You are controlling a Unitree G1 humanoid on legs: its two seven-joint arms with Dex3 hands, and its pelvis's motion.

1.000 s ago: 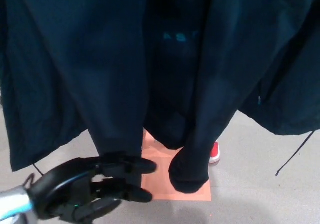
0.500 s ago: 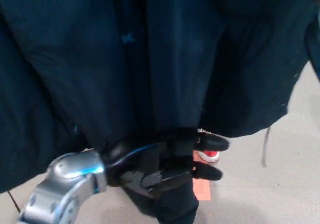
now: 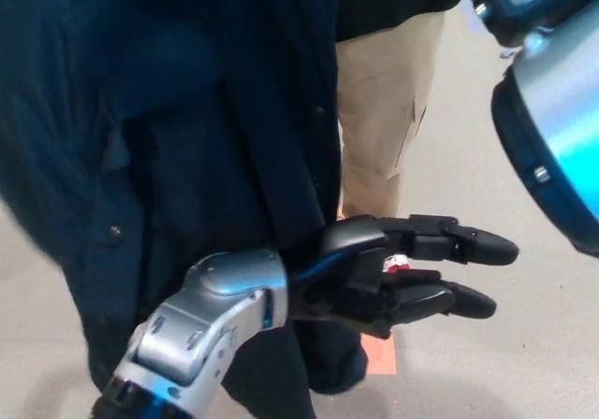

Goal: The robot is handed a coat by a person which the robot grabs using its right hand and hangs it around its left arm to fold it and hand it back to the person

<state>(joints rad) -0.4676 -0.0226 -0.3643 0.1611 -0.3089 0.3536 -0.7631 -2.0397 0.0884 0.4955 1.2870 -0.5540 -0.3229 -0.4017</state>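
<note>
You see the dark navy fabric coat [image 3: 178, 138] hanging behind and against the left wrist. The black left hand [image 3: 393, 274] projects past its edge, fingers spread and holding nothing. The right hand is out of frame.

Dark navy coat [image 3: 168, 110] hanging in loose vertical folds, small round snaps dotted along its front edges.

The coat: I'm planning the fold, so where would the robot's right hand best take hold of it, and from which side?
Probably the coat's front edge, approached from the robot's right. That edge hangs free and nearly vertical beside the person's beige trousers, with open space there, while the left hand sits lower, fingers apart, holding nothing.
</note>
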